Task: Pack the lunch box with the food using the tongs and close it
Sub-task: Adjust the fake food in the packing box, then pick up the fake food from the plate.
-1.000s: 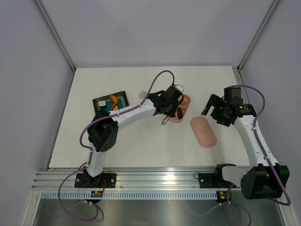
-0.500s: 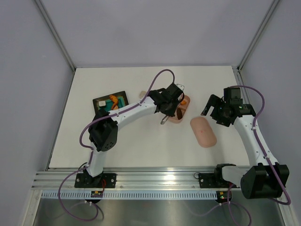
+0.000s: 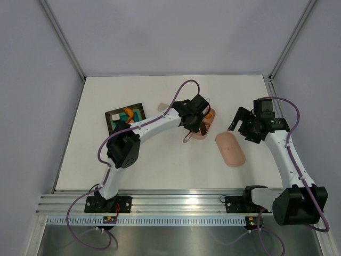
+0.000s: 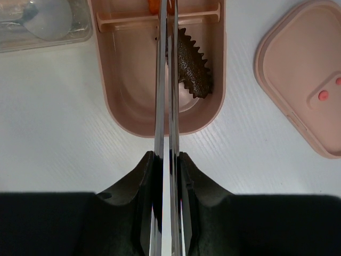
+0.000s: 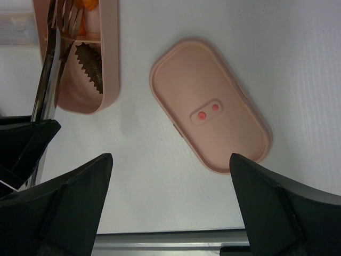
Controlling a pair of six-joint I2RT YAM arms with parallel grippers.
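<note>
Step in hand: loading food into the lunch box with the tongs. The left gripper was clamped nearly shut on the tongs' arms, squeezing them almost together. The tips reached over the box's divider into the far compartment, next to an orange piece. Tips cut off at the frame edge, so couldn't tell if they pinched that piece or had let it go. A dark brown serrated piece lay in the near compartment.

The box sat around the middle of the tabletop. Its lid lay flat just beside it toward the right edge, not touching, two red spots facing up. The right gripper hung above the lid with jaws spread wide, holding nothing.

More orange food was on the dark tray toward the left edge, so packing looked unfinished. A pale clear case sat just beside the box.

Next move probably called for easing the squeeze to drop the piece, lifting the tongs clear of the rim, then swinging back to the tray.
</note>
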